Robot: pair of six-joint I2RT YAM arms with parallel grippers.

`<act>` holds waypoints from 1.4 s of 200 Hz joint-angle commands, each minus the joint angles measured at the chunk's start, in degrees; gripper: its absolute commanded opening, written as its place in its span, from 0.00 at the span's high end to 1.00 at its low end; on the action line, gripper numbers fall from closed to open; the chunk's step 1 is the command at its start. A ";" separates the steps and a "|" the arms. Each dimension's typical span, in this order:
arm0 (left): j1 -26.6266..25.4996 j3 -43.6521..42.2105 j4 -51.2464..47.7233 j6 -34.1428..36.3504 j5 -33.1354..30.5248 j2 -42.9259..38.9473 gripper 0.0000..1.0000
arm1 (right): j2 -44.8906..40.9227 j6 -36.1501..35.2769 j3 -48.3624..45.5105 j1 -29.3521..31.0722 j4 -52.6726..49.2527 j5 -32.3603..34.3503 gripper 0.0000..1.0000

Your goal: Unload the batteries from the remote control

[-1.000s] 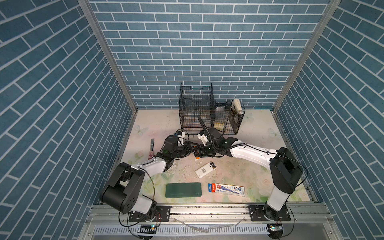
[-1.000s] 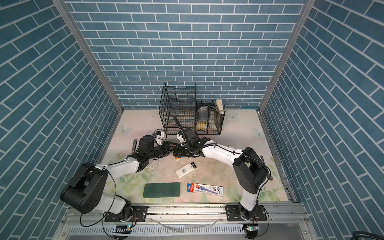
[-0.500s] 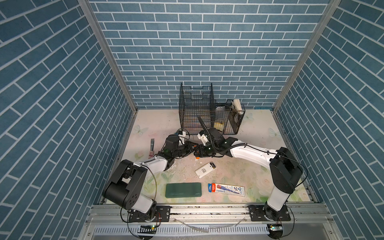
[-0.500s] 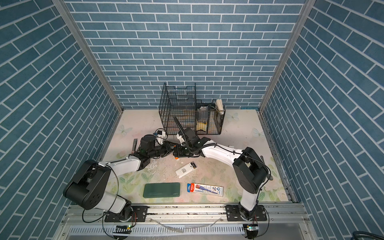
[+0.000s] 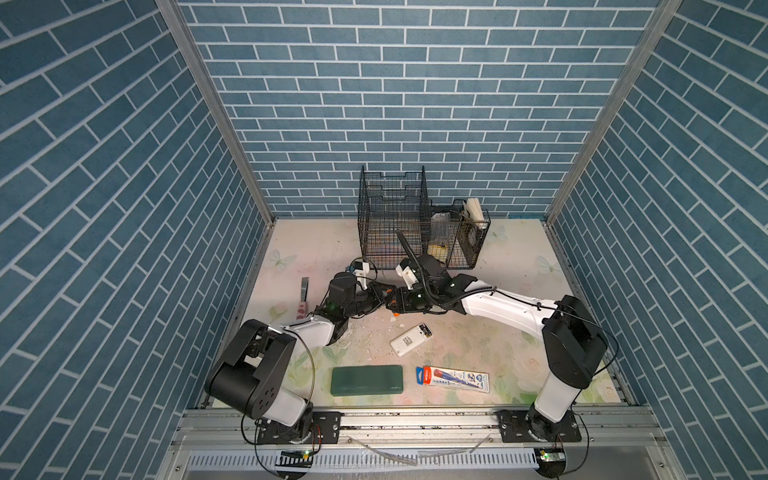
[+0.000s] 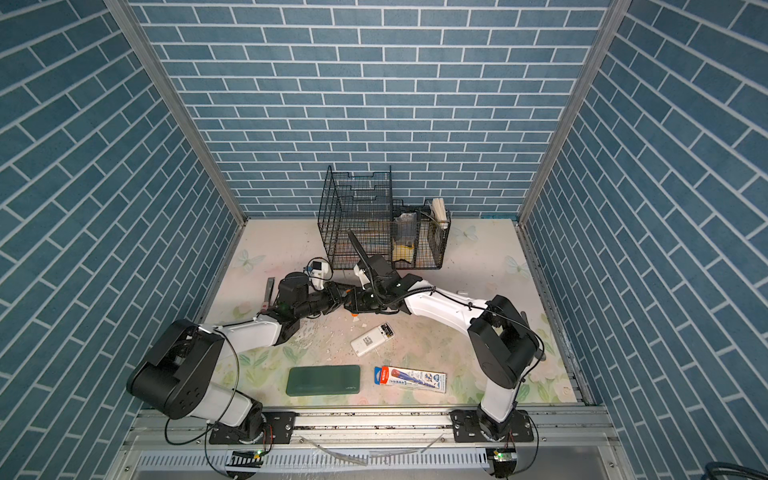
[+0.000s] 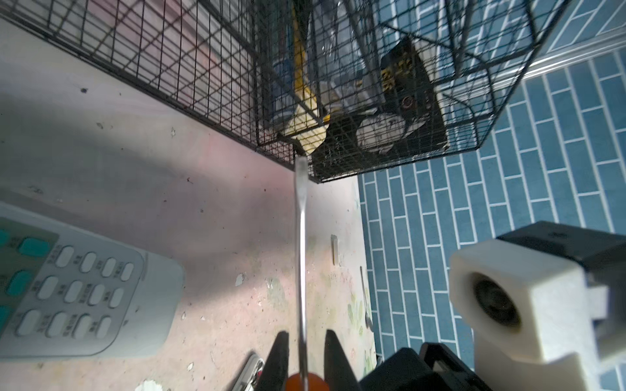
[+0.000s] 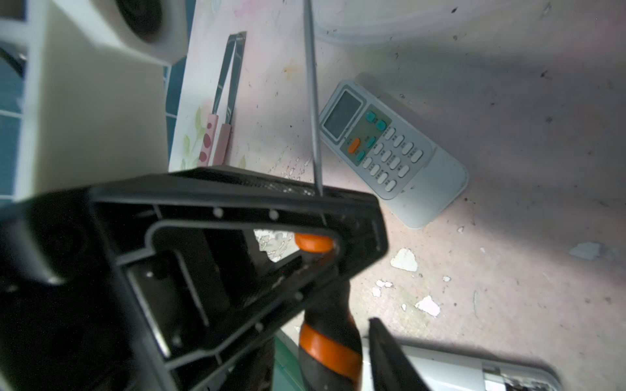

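Steel-cased, I judge, the batteries are light, rigid, smooth and roll-prone: lever one end up, then grip across the barrel. They are too small to confirm; I judge they sit in the dark bay point(image 5: 424, 330) of the white remote point(image 5: 409, 340), which lies back-up. My left pincer point(image 7: 302, 355) is clamped on the front end of the screwdriver's handle. My right pincer point(image 5: 401, 305) flanks its handle; closure indeterminate. Both forearms reach low, tips meeting mid-table.

The remote point(image 5: 411, 340) lies before the wire basket point(image 5: 392, 199), behind the flat case point(image 5: 367, 379).
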 commanded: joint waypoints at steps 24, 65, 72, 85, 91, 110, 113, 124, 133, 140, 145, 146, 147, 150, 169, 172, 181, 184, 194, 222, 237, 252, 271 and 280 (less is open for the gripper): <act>0.17 -3.69 17.47 -2.35 -2.63 -1.33 1.00 | -8.37 8.45 -9.32 -1.08 12.10 3.49 0.40; 0.17 -3.44 26.20 -2.31 -2.49 -0.76 1.00 | -12.10 16.15 -16.98 -5.10 22.66 1.96 0.49; 0.17 -3.37 28.53 -2.57 -2.32 -0.33 1.00 | -12.25 18.37 -18.71 -6.01 26.27 0.70 0.50; 0.17 -2.93 32.96 -2.76 -1.90 0.79 1.00 | -12.31 21.13 -21.22 -7.19 32.09 -1.32 0.51; 0.17 -2.50 34.72 -2.72 -1.57 1.37 1.00 | -12.27 21.79 -21.68 -7.55 33.50 -2.00 0.51; 0.09 -1.31 37.91 -5.11 -1.34 2.71 1.00 | -11.80 22.00 -21.38 -7.92 34.25 -3.46 0.51; 0.08 -1.15 38.15 -5.20 -1.42 2.87 1.00 | -11.67 22.10 -21.29 -7.92 34.42 -3.69 0.51; 0.08 -0.51 38.56 -5.25 -1.59 3.23 1.00 | -11.48 22.62 -21.19 -7.92 35.21 -4.40 0.51; 0.08 -0.03 38.51 -5.25 -1.52 3.41 1.00 | -11.50 23.00 -21.32 -7.92 36.07 -4.78 0.51; 0.11 0.23 38.34 -5.25 -1.52 3.43 1.00 | -11.68 23.09 -21.37 -7.92 36.32 -4.90 0.51; 0.08 0.40 38.24 -5.25 -1.60 3.52 1.00 | -11.85 23.05 -21.37 -7.92 36.36 -4.98 0.51; 0.08 0.44 38.19 -5.29 -1.56 3.52 1.00 | -11.90 23.03 -21.37 -7.96 36.37 -4.99 0.51; 0.08 0.42 38.21 -5.32 -1.54 3.56 1.00 | -11.96 23.06 -21.37 -7.94 36.37 -4.99 0.51; 0.10 0.54 38.15 -5.34 -1.52 3.60 1.00 | -12.08 22.98 -21.42 -7.92 36.38 -4.99 0.51; 0.08 0.91 37.27 -5.34 -1.08 3.61 1.00 | -12.68 22.84 -21.52 -7.87 36.49 -4.99 0.51; 0.08 0.89 37.27 -5.38 -0.99 3.61 1.00 | -12.73 22.76 -21.54 -7.93 36.51 -4.92 0.51; 0.08 0.87 37.03 -5.34 -0.99 3.48 1.00 | -12.90 22.83 -21.63 -7.93 36.72 -4.90 0.51; 0.08 0.89 36.79 -5.34 -0.93 3.42 1.00 | -12.97 22.83 -21.63 -7.94 36.85 -4.90 0.50; 0.08 1.04 36.16 -5.26 -0.74 3.25 1.00 | -13.13 22.83 -21.63 -7.89 37.03 -4.90 0.50; 0.07 1.26 34.93 -5.08 -0.64 2.75 1.00 | -13.65 23.16 -22.13 -7.92 38.21 -4.58 0.50; 0.14 1.21 34.22 -4.99 -0.81 2.43 1.00 | -14.04 23.60 -22.63 -7.92 39.14 -3.97 0.49; 0.08 1.26 33.46 -4.99 -1.03 2.21 1.00 | -14.05 24.11 -22.99 -7.87 39.96 -3.52 0.49; 0.08 1.25 31.24 -4.99 -2.40 1.52 1.00 | -14.05 24.48 -23.21 -7.41 41.23 -3.02 0.49; 0.15 1.21 29.62 -5.24 -3.09 1.20 1.00 | -14.06 23.99 -23.13 -7.08 41.33 -2.72 0.49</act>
